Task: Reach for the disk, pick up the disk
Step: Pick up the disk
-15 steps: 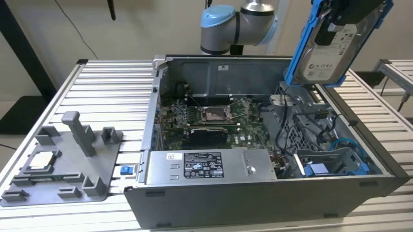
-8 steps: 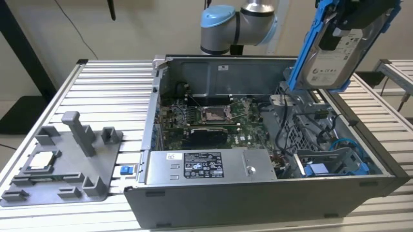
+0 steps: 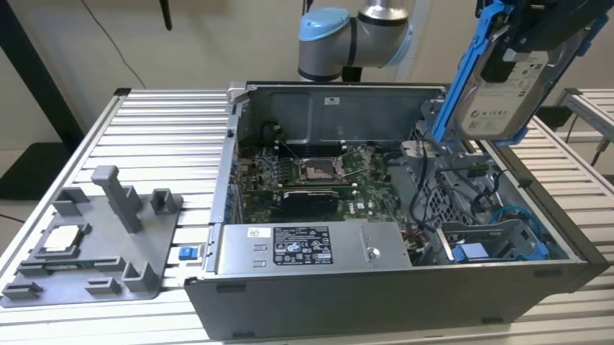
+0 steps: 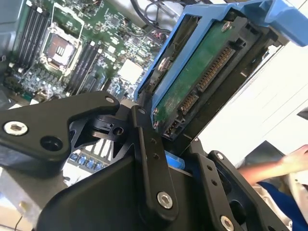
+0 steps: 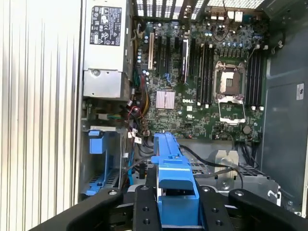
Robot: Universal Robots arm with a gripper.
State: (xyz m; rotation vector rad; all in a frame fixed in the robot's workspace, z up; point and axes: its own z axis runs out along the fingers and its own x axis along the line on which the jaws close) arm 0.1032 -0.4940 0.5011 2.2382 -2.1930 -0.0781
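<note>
Black gripper (image 5: 175, 204) fingers (image 4: 151, 159) clamp the disk (image 3: 494, 90), hiding its lower edge in both wrist views. Its silver face with white label sits in a blue carrier, held upright above the open computer case (image 3: 384, 287), top cut off in the exterior view

Disk (image 3: 494, 86) above open computer case (image 3: 317, 108), fixture tray (image 3: 96, 244) beside case

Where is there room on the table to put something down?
The slatted table is bare between the grey fixture and the open computer case, and behind that fixture. Inside the case it is crowded with boards and cables. The end effector holds the disk above the case.
</note>
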